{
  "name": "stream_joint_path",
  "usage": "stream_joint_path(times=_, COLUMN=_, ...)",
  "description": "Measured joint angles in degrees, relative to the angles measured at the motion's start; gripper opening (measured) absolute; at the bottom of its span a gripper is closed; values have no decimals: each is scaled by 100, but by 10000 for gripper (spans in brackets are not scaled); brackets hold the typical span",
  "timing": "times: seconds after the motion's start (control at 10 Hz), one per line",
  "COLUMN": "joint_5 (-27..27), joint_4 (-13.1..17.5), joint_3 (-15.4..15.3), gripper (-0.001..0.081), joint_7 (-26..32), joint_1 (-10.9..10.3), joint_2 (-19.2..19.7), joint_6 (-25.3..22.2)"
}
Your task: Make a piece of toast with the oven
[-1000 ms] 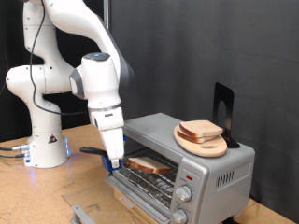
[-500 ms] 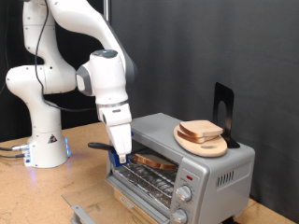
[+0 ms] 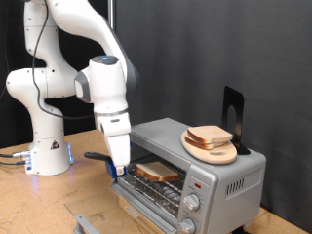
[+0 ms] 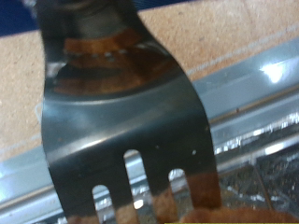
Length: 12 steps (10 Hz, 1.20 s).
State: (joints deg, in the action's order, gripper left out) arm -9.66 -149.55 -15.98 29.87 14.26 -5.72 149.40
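Observation:
The silver oven (image 3: 222, 177) stands at the exterior view's right with its glass door (image 3: 144, 201) folded down. The piece of toast (image 3: 156, 172) lies flat on the wire rack inside. My gripper (image 3: 118, 169) hangs at the oven's open front, towards the exterior view's left, shut on a black slotted spatula (image 4: 131, 121) whose handle (image 3: 97, 154) sticks out leftwards. In the wrist view the spatula blade fills the picture and reaches down over the door's metal edge (image 4: 257, 89) towards a brown crust edge (image 4: 220, 217).
On top of the oven sits a round wooden board (image 3: 216, 154) with a pile of bread slices (image 3: 210, 136), and a black stand (image 3: 232, 109) behind it. The arm's base (image 3: 44, 151) is at the left on the wooden table (image 3: 24, 205). A metal piece (image 3: 83, 218) lies near the bottom edge.
Half a second ago the gripper and spatula had pushed right, into the oven mouth; now they are drawn back left to where they were a second ago. The toast has moved back left with them.

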Motion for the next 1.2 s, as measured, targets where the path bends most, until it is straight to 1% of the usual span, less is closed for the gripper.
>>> stream_joint_path(times=0.5, joint_5=1, joint_4=-86, joint_3=300, gripper=368, joint_7=607, joint_1=198, joint_2=3, joint_6=-113)
stream_joint_path(times=0.9, joint_5=-221, joint_4=-85, joint_3=648, gripper=368, joint_7=1210, joint_1=282, joint_2=2, joint_6=-248)
stream_joint_path(times=1.0, joint_5=-350, joint_4=-85, joint_3=741, gripper=368, joint_7=1386, joint_1=302, joint_2=1, joint_6=-259)
stream_joint_path(times=1.1, joint_5=-686, joint_4=-74, joint_3=844, gripper=368, joint_7=1641, joint_1=306, joint_2=-5, joint_6=-284)
stream_joint_path(times=1.2, joint_5=-1057, joint_4=-20, joint_3=962, gripper=368, joint_7=1920, joint_1=309, joint_2=-22, joint_6=-438)
